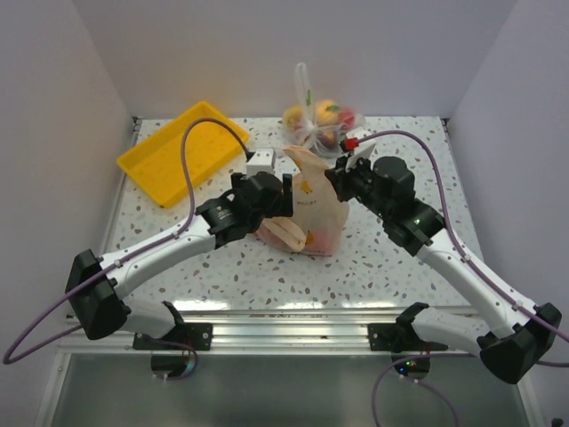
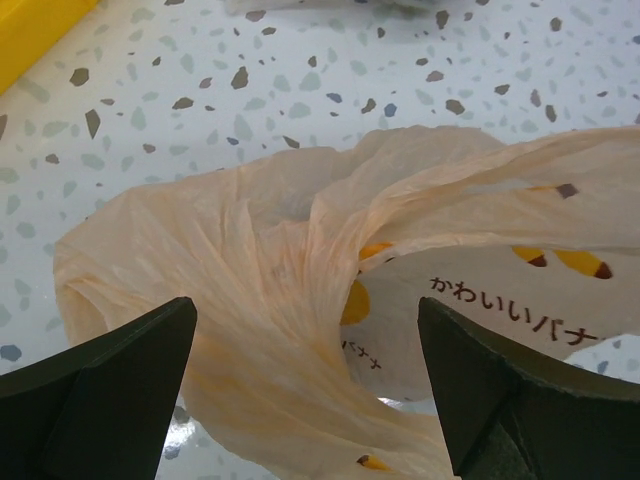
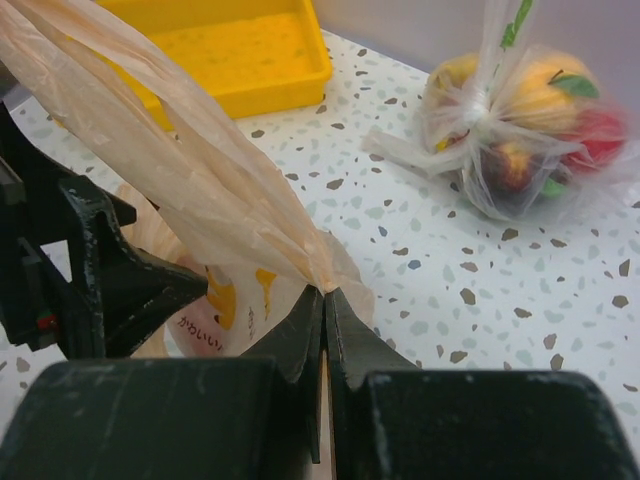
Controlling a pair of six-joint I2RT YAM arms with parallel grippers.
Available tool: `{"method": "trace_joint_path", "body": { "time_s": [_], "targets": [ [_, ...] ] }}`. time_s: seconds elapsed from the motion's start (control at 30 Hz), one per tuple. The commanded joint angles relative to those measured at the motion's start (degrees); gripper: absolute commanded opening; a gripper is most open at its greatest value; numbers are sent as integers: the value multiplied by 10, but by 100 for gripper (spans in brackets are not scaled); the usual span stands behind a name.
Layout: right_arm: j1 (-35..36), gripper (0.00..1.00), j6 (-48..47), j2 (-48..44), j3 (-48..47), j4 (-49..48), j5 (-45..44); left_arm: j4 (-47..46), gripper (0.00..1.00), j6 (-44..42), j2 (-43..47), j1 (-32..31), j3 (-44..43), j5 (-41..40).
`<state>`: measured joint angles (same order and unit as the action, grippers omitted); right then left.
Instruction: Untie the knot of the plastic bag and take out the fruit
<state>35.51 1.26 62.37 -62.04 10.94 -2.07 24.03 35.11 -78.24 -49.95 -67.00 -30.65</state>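
My right hand (image 3: 325, 297) is clenched on a pinch of the thin, crinkly, peach-orange plastic bag (image 3: 222, 300), jaws meeting on the bunched film. From that pinch the plastic stretches taut, up and away toward my left arm. It gathers into the knot (image 2: 335, 230), a twisted band of tied handles whose long axis runs roughly hand to hand across the bag's top.

My left hand (image 2: 305, 385) is released, jaws wide, with the twist just ahead and between them. I can't tell whether either finger touches it. This hand is nearer the bunched part, so I judge it should close across the band, not along it.

The bag sits slumped mid-worktop (image 1: 391, 258), printed with small orange bananas and Japanese lettering. The fruit (image 1: 326, 238) shows only as a reddish tint low inside the bag.
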Motion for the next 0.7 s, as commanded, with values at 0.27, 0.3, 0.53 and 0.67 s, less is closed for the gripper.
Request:
{"method": "trace_joint_path", "body": {
  "time_s": [0.27,0.3,0.53,0.67],
  "targets": [
    [-3,0,-31,-34,18,-21,-74,18,75,-9,-4,99,39,-20],
    [-3,0,-34,-35,23,-23,-106,7,69,-18,11,127,42,-14],
    [-14,0,-39,-2,4,-37,-172,18,35,-99,42,214,0,3],
    [-17,0,-45,13,-17,-43,-174,26,19,-128,48,247,-18,44]
  ]
}}
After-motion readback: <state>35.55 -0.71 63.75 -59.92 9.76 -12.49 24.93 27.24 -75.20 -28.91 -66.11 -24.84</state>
